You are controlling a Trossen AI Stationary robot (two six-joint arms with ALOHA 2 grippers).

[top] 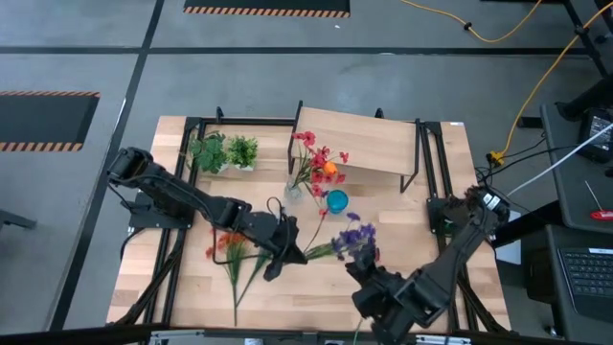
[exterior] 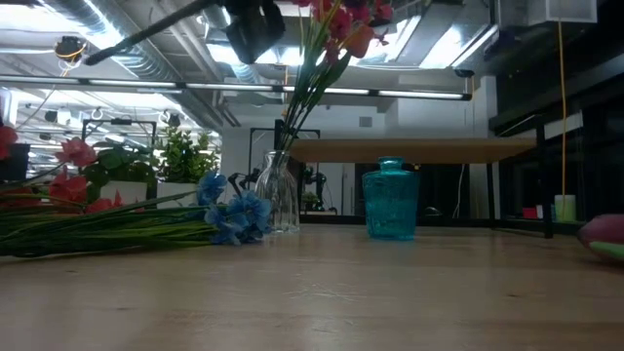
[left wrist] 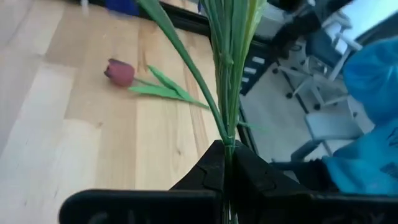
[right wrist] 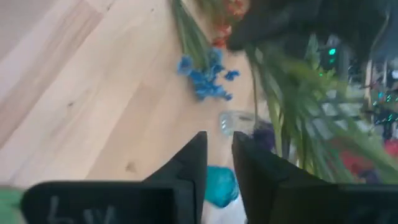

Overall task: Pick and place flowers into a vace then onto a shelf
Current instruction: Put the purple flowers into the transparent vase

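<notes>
My left gripper (top: pixel 287 254) is shut on the green stems of the purple flower spray (top: pixel 356 235), mid-table. My right gripper (right wrist: pixel 217 160) hovers next to the purple blooms (top: pixel 367 261), slightly open, with nothing between its fingers. A clear glass vase (top: pixel 294 188) stands on the table with red-pink and orange flowers (top: pixel 319 158) in it. Beside it stands a teal vase (top: pixel 336 200), in front of the shelf (top: pixel 359 139). Orange-red flowers (top: pixel 230 244) and blue flowers (exterior: pixel 234 214) lie flat on the tabletop. So does a dark red bud (left wrist: pixel 120 71). My left gripper pinches the bunched green stems (left wrist: pixel 227 138) of the purple spray between its two fingers, near the stems' lower end. The stems run on forward past the fingertips, roughly in line with the fingers. They are off the tabletop at the fingers, with the blooms toward the table's right.
Two green leafy tufts (top: pixel 222 151) stand at the far left. Black frame rails (top: pixel 433 163) run along both table sides. A laptop (top: pixel 586 268) and cables lie off the right edge. Bare wood lies along the near edge (exterior: pixel 390 292).
</notes>
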